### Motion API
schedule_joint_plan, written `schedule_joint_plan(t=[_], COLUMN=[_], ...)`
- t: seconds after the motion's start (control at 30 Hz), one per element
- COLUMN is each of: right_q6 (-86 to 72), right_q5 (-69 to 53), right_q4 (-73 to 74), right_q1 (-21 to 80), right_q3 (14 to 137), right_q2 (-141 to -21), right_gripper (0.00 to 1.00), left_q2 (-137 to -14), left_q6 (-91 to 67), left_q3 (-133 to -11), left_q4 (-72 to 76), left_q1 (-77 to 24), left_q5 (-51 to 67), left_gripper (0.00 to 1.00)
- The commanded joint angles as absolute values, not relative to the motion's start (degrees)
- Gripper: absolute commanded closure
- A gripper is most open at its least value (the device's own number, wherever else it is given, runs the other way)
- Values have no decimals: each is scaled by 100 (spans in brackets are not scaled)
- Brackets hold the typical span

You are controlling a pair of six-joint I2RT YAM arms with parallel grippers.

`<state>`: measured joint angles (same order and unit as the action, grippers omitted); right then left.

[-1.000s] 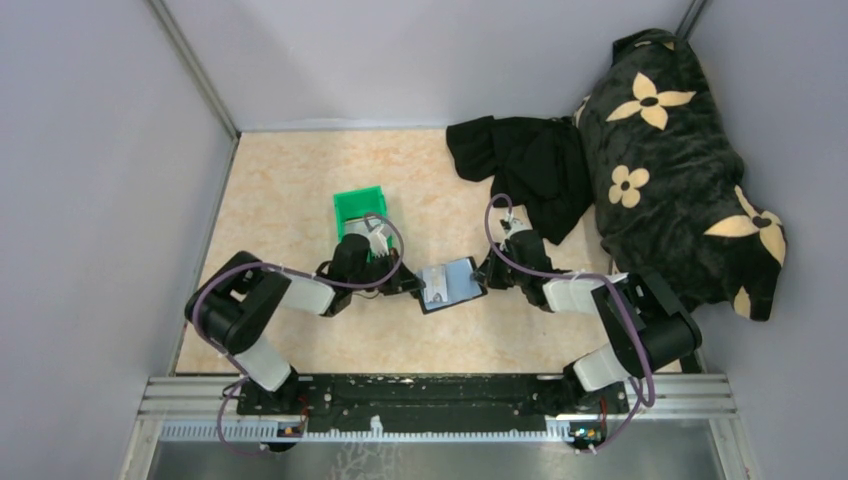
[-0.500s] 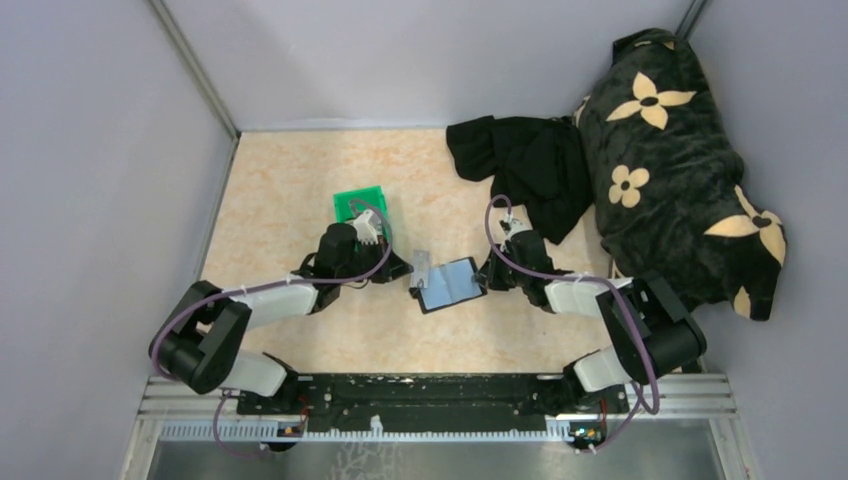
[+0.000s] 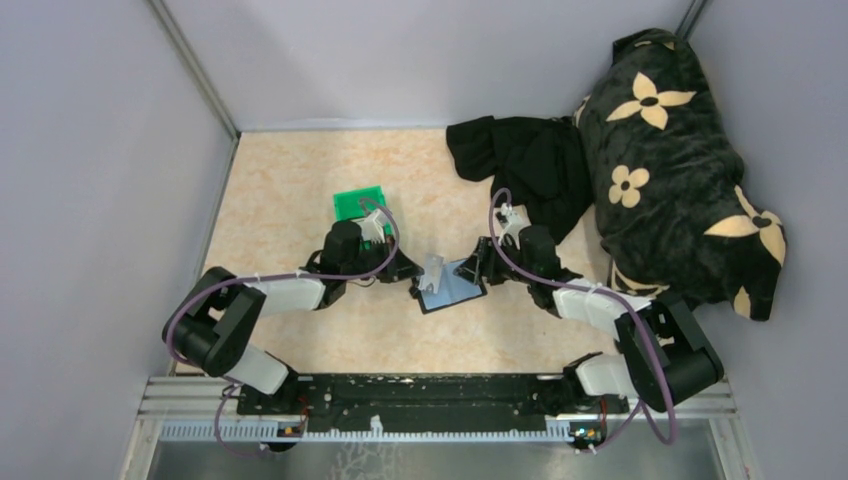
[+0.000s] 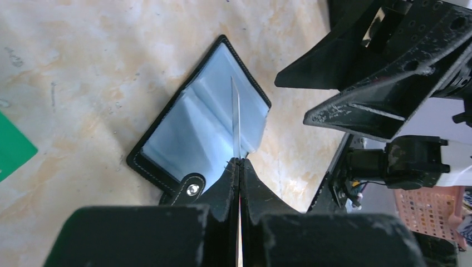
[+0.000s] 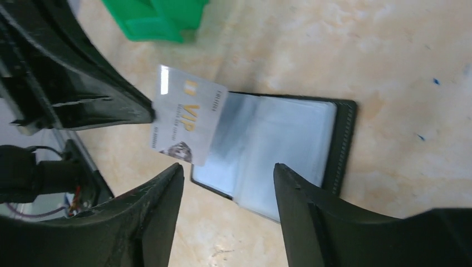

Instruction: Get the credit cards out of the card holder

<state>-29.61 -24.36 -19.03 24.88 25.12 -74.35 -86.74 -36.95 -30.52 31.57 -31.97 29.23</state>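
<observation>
The card holder lies open on the beige tabletop, its grey-blue glossy inner faces up. My left gripper is shut on a pale grey-white credit card marked VIP. The card stands on edge over the holder's left page and shows as a thin line in the left wrist view. Whether its far end still sits in a sleeve I cannot tell. My right gripper is open just above the holder's right side, with nothing between its fingers.
A green plastic bin stands just behind the left gripper. A crumpled black cloth and a dark flowered cushion fill the back right. Grey walls close in the table on three sides.
The right gripper has opened and let go of the card holder. The left gripper has lifted the pale card up and tipped it on edge.
</observation>
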Motion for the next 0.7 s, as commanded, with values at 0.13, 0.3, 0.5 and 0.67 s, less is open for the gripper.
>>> schedule_joint_plan(t=[0.13,0.3,0.5,0.67], right_q6=[-3205,-3331,-3402,-3222], right_q5=[-3757,-4009,-4188,-4063], right_q4=[-3607,-4090,-4323,-4069], right_q1=[2470,2423,2309,2224], right_q3=[2435,2300,2226,2213], right_q2=[-7296,-7356,-7357,-7334], right_gripper=[36,37,37,38], left_q2=[-8673,-8630,-8459,-8310], left_q6=[-4012,-4225,-4288,-4298], left_q3=[-3248,-3253,-3352,-3438], left_q4=[3812,4043,4013,3928], left_q1=[-3171,-3166,-3170,-3167], left_q5=[3460,3641,3712,3705], left_gripper=[100,100,100,100])
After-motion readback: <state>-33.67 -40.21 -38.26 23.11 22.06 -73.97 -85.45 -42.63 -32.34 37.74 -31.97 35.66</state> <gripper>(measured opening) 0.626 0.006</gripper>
